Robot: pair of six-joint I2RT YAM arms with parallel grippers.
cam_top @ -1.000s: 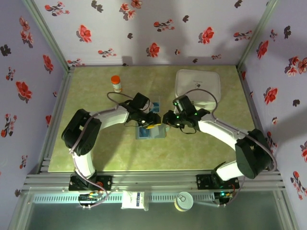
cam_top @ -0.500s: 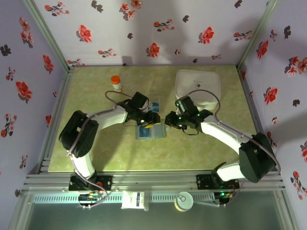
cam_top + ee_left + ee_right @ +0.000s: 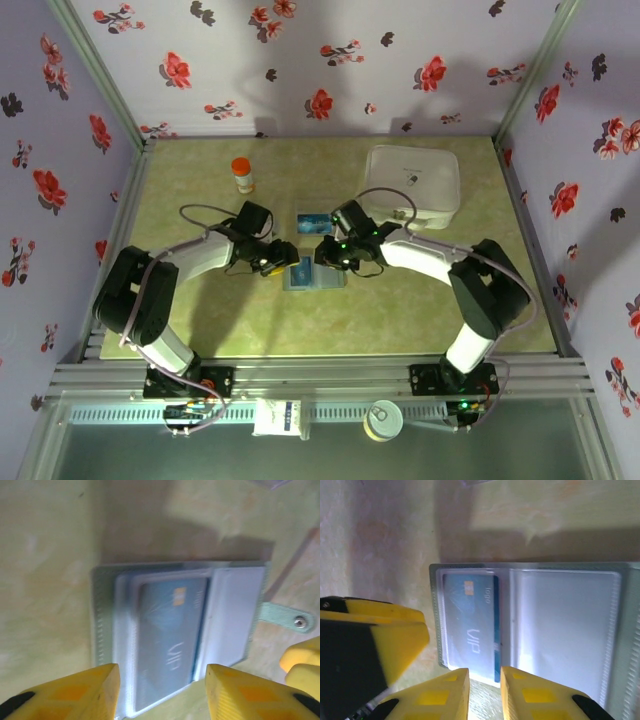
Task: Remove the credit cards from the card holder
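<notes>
Two claws meet over the flat grey-blue two-panel card holder (image 3: 316,280), which lies open on the mottled green table (image 3: 400,320) between them. The left claw (image 3: 162,692) hangs with its yellow fingers (image 3: 75,690) spread wide and nothing between them. The holder sits just ahead of its tips, and the blue plastic credit card (image 3: 170,635) marked VIP, tucked in a clear pocket, lies straight ahead of the gap. The right claw (image 3: 484,692) has its jaws parted by only a narrow gap, with the card's protruding short edge right at that gap; whether the tips touch it I cannot tell. A second small blue card (image 3: 312,221) lies flat on the table beyond both claws, apart from the holder. Farther beyond the right claw sits a large white square box (image 3: 412,185), and beyond the left claw stands a small white bottle with an orange cap (image 3: 242,174)
</notes>
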